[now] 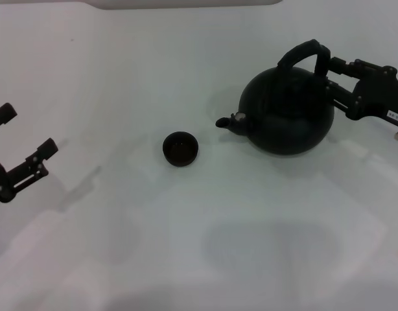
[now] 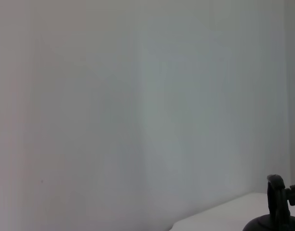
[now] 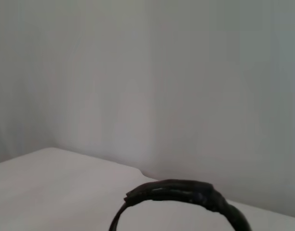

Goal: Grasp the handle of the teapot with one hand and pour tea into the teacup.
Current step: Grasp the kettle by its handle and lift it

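**Closing on the bail before the pour**

Nearest the front-left corner of the tabletop (image 1: 186, 259), the left gripper (image 1: 21, 139) sits idle, its fingers spread apart. Mid-tabletop stands the teacup (image 1: 181, 148), upright and apart from everything. Farther back, toward the right edge, the teapot (image 1: 288, 111) points its spout at the cup, its long axis running left to right. The right gripper (image 1: 334, 81) meets the handle (image 1: 304, 54) at its right end; its fingers have not yet closed. A firm, centred hold would likely stop the pot swinging when tipped.
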`<action>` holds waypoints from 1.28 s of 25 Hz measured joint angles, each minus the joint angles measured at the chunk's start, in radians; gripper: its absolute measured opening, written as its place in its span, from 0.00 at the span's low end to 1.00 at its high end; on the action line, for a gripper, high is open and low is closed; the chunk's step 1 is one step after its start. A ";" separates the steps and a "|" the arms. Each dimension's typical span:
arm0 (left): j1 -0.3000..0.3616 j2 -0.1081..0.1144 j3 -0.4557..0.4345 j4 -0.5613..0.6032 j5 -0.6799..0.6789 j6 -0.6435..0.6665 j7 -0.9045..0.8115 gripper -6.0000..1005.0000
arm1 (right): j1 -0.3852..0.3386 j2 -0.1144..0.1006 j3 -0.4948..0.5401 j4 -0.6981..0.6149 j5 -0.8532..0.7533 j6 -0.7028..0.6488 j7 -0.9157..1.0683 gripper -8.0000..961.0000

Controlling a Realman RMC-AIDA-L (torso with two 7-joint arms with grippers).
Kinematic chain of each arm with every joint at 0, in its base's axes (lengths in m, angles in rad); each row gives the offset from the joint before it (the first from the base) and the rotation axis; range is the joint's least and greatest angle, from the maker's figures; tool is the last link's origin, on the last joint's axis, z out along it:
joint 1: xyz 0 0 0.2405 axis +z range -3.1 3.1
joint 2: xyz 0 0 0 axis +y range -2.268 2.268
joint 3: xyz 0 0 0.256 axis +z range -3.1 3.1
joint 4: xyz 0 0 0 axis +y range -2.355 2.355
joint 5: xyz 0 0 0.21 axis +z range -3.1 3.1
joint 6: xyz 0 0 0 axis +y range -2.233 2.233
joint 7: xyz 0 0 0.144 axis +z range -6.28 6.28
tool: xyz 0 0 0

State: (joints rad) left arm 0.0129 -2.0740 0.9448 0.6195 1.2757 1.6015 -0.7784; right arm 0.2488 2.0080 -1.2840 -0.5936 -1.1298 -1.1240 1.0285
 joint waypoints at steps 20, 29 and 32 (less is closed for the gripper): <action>0.027 0.000 -0.001 -0.004 -0.008 0.009 0.023 0.86 | 0.022 0.004 0.016 0.010 0.058 0.032 -0.083 0.51; 0.051 0.000 -0.002 -0.003 -0.011 0.035 0.028 0.86 | 0.038 0.005 -0.020 0.017 0.059 0.058 -0.098 0.51; 0.054 0.000 -0.001 -0.004 -0.011 0.036 0.028 0.86 | 0.055 0.007 -0.035 0.044 0.062 0.067 -0.101 0.51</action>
State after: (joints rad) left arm 0.0667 -2.0739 0.9434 0.6159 1.2647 1.6375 -0.7499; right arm 0.3043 2.0145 -1.3190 -0.5497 -1.0677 -1.0568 0.9271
